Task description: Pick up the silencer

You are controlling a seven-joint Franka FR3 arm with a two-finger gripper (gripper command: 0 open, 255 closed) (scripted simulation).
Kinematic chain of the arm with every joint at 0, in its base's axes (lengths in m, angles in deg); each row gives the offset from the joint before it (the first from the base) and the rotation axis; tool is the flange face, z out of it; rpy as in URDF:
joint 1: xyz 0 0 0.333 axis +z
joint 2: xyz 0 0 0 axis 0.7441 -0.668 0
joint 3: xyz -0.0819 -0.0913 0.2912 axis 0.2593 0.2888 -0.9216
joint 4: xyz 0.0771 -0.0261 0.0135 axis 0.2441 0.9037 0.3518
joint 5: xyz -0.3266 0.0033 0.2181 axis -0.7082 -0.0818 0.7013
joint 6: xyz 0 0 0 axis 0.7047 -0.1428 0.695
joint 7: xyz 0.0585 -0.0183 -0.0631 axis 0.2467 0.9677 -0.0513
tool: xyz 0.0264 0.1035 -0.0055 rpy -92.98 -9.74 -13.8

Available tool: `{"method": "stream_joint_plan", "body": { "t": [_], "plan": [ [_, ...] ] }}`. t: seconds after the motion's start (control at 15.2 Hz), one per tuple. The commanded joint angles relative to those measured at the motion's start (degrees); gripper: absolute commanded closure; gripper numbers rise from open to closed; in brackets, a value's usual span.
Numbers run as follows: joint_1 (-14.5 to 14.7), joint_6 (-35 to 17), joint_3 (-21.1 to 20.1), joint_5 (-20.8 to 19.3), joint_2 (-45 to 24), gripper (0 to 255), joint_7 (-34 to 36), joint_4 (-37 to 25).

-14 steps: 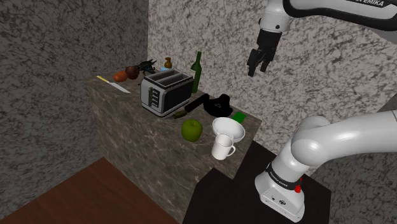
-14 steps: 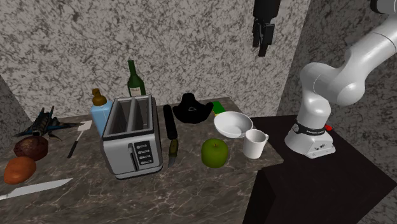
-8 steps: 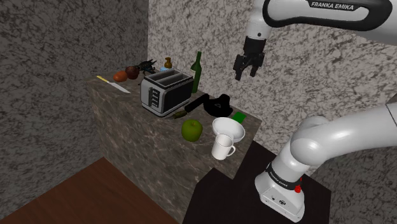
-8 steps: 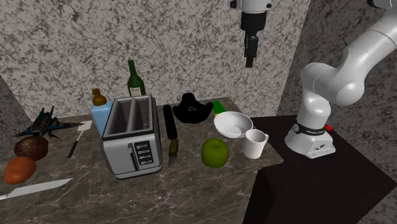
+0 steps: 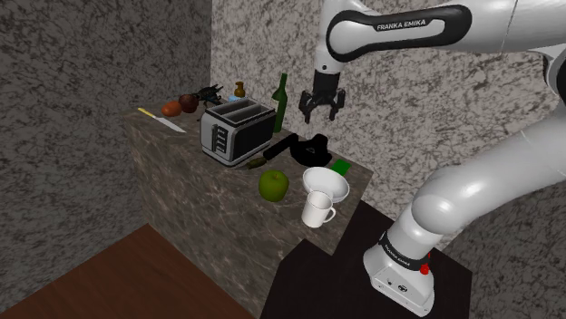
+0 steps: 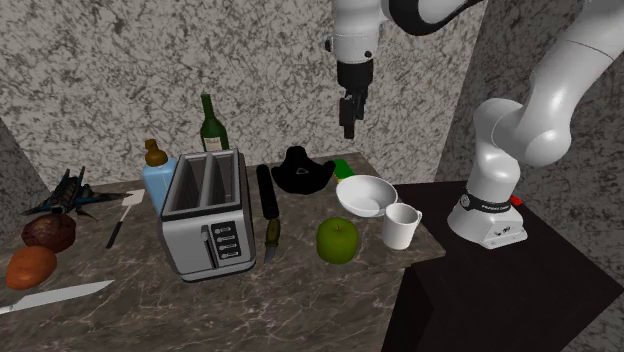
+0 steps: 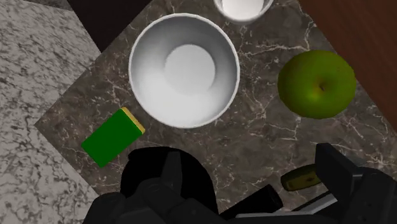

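The silencer [image 6: 265, 191] is a long black tube lying on the marble counter between the toaster [image 6: 206, 213] and a black hat-shaped object [image 6: 300, 172]. In the shoulder view the silencer [image 5: 282, 148] runs from the toaster toward that black object [image 5: 314, 147]. My gripper [image 5: 323, 113] hangs open in the air above the black object, well clear of the counter; in the second exterior view the gripper [image 6: 348, 124] points down, up and to the right of the silencer. In the wrist view both fingers show, with a black bar [image 7: 254, 202] between the fingers.
A white bowl [image 7: 184, 70], a green apple [image 7: 316, 84], a white mug [image 6: 401, 226] and a green box [image 7: 113, 137] sit near the counter's end. A green bottle [image 6: 210, 125] stands behind the toaster. An olive-handled knife [image 6: 272, 236] lies beside the silencer.
The arm has swung across and down: the gripper came from high beside the wall to a spot above the black object on the counter. Nothing on the counter moved.
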Motion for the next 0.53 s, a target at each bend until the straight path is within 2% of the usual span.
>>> {"method": "stream_joint_plan", "body": {
  "t": [0.0,0.46],
  "plan": [
    [-0.9,-2.6,-0.4,-0.2,-4.2,0,3.5,-1.2],
    [-2.9,-9.1,-0.8,-1.6,-19.6,0,15.5,-8.4]
  ]
}}
